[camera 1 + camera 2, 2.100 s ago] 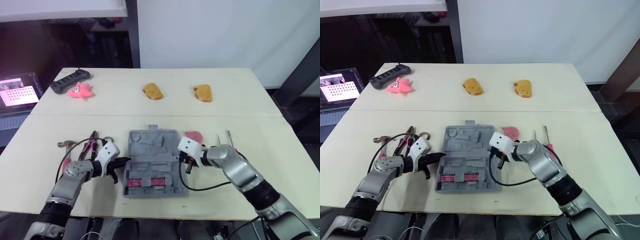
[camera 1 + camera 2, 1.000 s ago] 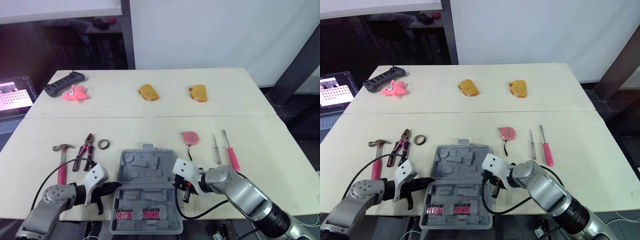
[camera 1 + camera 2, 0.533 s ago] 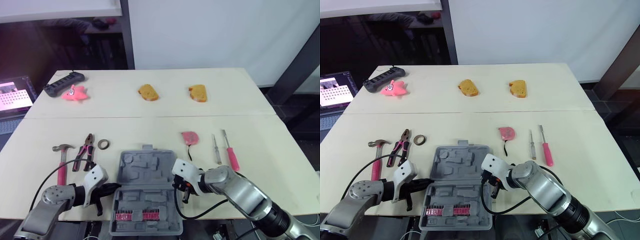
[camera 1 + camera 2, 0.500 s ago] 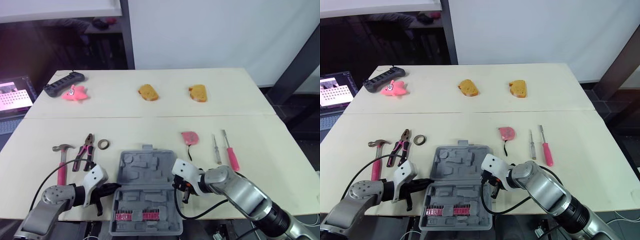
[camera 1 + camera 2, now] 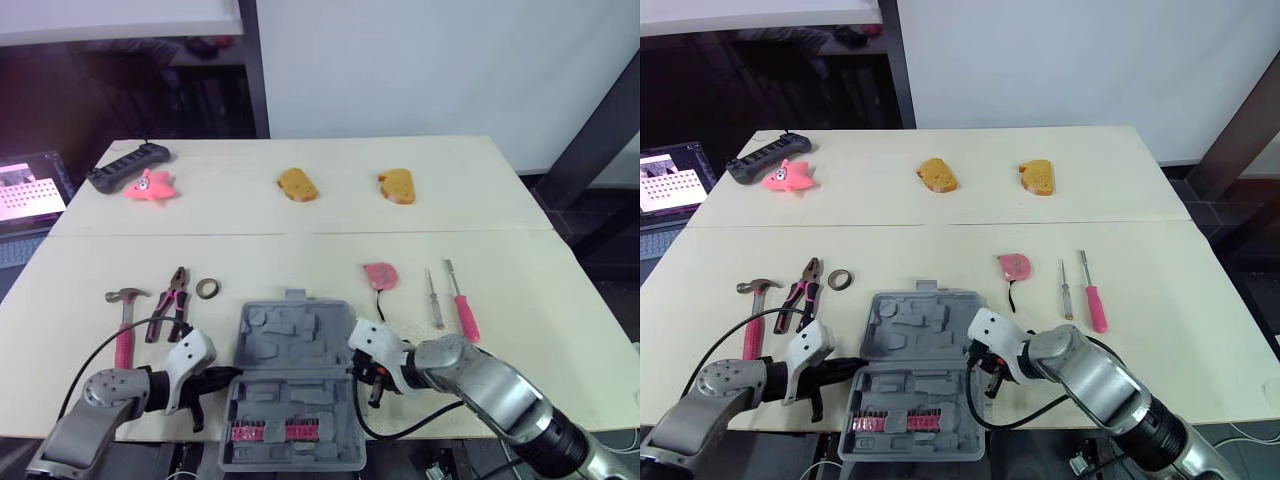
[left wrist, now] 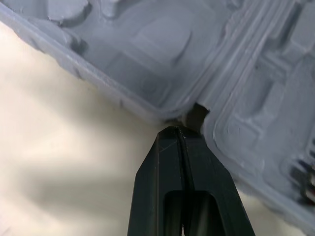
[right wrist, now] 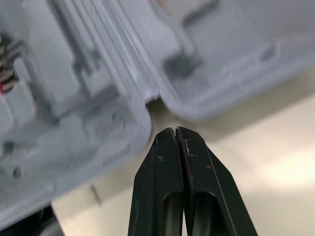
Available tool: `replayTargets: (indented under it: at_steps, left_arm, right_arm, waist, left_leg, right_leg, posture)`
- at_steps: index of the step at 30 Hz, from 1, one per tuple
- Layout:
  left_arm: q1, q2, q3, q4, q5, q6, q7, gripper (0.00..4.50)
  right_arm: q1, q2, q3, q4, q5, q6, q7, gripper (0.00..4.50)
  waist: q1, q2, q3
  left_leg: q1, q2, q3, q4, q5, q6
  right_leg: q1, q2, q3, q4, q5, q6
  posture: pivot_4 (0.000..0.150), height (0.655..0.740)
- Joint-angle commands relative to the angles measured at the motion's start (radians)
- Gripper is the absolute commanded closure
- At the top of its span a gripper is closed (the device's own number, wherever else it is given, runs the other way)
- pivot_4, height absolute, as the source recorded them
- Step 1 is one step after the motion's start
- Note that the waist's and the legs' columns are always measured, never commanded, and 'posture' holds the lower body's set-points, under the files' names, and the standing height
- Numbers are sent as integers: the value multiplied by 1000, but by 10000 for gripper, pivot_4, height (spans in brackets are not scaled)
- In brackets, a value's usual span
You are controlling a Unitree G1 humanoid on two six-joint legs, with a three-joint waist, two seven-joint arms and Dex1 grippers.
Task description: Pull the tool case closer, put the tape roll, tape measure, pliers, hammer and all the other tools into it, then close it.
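Left gripper (image 6: pixel 178 132): fingers pressed flat together, holding nothing; the tip sits at the hinge notch on the case's left side, and contact cannot be told for sure.
Right gripper (image 7: pixel 175 130): also closed and empty, with its tip just beside the matching notch on the right side.
Tool case (image 5: pixel 290 385): lies open and flat between the two grippers, at the near edge of the counter (image 5: pixel 300 240). One half is by the grippers' near side and the other is just beyond them.
Done so far: judging by where it lies, the case seems drawn in close. Its moulded pockets hold only a row of pink-banded bits (image 5: pixel 270 432).
Left to do: every loose tool has yet to go in, and then the lid must be shut.
Beyond the left gripper: hammer (image 5: pixel 123 320), pliers (image 5: pixel 172 300) and tape roll (image 5: pixel 207 288) lie side by side, apart from the case.
Beyond the right gripper: tape measure (image 5: pixel 380 274) is nearest, then a thin screwdriver (image 5: pixel 433 298) and a pink-handled screwdriver (image 5: pixel 460 305) further out.
Case material: grey blow-moulded plastic, matte, with rounded ribs, tool-shaped hollows and a small latch tab on its far edge.
Tool materials: the hammer and pliers have pink grips and metal heads. The tape roll is a small dark ring, and the tape measure is a rounded pink puck with a black cord.
Counter: pale, smooth boards with a seam running across.
Far from both grippers: two bread-shaped toys (image 5: pixel 298 184), a pink star toy (image 5: pixel 148 185) and a black power strip (image 5: pixel 125 165).
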Motion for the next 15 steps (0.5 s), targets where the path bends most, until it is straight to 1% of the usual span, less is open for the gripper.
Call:
replayTargets:
  at_steps: [1,4,5,7,8,9,11,13,14,15]
  left_arm:
    - [47,53,47,44,15,13,0,44892]
    - [74,92,107,43,-6,-3,-13,44892]
    - [81,108,140,50,-17,-10,-18,44892]
    - [83,136,255,78,-77,6,-28,44892]
    - [80,149,311,101,-103,16,-34,44892]
    - [79,156,345,117,-119,21,-38,44892]
    - [69,179,418,190,-136,21,-46,44892]
    - [56,222,490,326,-125,-18,-56,44892]
    - [48,235,510,379,-120,-36,-58,45000]
    - [44,257,526,443,-94,-72,-43,42393]
  right_arm:
    - [48,-41,-99,-21,18,-55,-7,44155]
    - [113,-78,-209,-41,48,-153,19,44155]
    - [141,-86,-274,-43,64,-185,26,44155]
    - [233,-148,-425,-41,66,-310,62,44155]
    - [280,-165,-510,-35,80,-362,86,44155]
    - [313,-175,-563,-30,92,-399,103,44155]
    - [375,-170,-708,9,137,-464,141,44155]
    - [471,-178,-860,90,153,-610,229,44155]
    - [499,-179,-907,125,161,-662,260,41799]
    - [528,-184,-959,194,165,-717,295,38835]
  waist:
    - [0,0,0]
    - [0,-1,1]
    - [0,-1,1]
    - [2,-2,3]
    - [2,-4,6]
    - [4,-8,9]
    - [6,-10,10]
    - [9,-13,12]
    - [10,-14,12]
    - [9,-14,13]
  left_leg:
    - [0,0,0,0,0,0]
    - [-1,0,0,0,0,0]
    - [-2,0,0,0,0,0]
    - [-3,0,0,0,0,0]
    - [-4,0,0,0,0,0]
    - [-4,0,0,0,0,0]
    - [-5,0,1,1,0,0]
    - [-4,0,1,1,0,0]
    - [-4,0,1,1,0,0]
    - [-4,0,1,0,0,0]
  right_leg:
    - [0,0,0,0,0,0]
    - [-2,0,0,0,0,0]
    - [-2,0,0,0,0,0]
    - [-3,1,0,0,0,0]
    - [-4,0,0,0,0,0]
    - [-4,0,0,0,0,0]
    - [-4,0,0,-1,0,0]
    - [-2,-1,0,-2,0,-1]
    - [-2,-1,0,-3,0,-1]
    - [-2,-1,0,-4,0,-1]
  posture:
    - [1500,7400]
    - [1500,7400]
    - [1500,7400]
    - [1500,7400]
    - [1500,7400]
    - [1500,7400]
    - [1500,7400]
    - [1500,7400]
    - [1500,7400]
    - [1500,7400]
